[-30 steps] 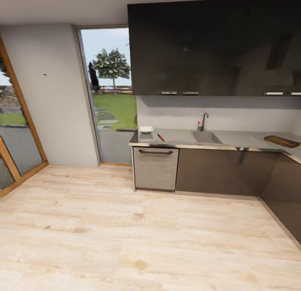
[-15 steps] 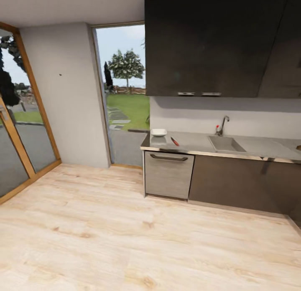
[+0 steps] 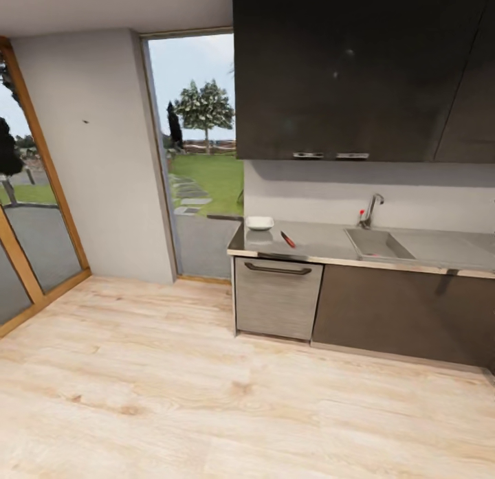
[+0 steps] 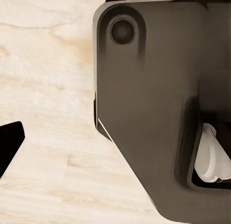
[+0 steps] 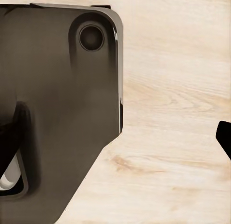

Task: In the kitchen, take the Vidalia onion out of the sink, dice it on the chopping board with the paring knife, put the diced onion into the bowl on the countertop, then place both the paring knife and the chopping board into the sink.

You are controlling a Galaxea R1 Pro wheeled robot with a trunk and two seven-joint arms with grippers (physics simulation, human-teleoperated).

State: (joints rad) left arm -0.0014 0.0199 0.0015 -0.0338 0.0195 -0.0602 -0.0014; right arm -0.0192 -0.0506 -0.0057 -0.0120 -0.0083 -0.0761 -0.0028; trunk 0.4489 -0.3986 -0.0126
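Gripper state on both arms cannot be told: the left wrist view looks down on the robot's dark charcoal base shell [image 4: 144,103] over pale wood-plank floor [image 4: 48,79], with a black tip at the picture's edge too cropped to identify, and the right wrist view gives the same sort of sight, with no fingers plainly visible.

From the head view, a broad stretch of light wood floor [image 3: 172,383] lies between the robot and the cabinet run. Beyond it stands the long glossy grey worktop [image 3: 323,242] with a metallic front edge, over a grey drawer front with a dark bar handle [image 3: 278,269]. On its left end sits the white squarish shallow bowl [image 3: 259,223], and just beside it the slim paring knife with a red-orange handle [image 3: 288,240]. Further right is the rectangular stainless-steel sink [image 3: 378,244] with its curved chrome tap [image 3: 371,209]. Whether the onion lies in the basin cannot be made out from here.

The step in hand looks like the approach. Done well, it means driving straight toward the sink and stopping square to the worktop, close enough for either arm to reach into the basin.
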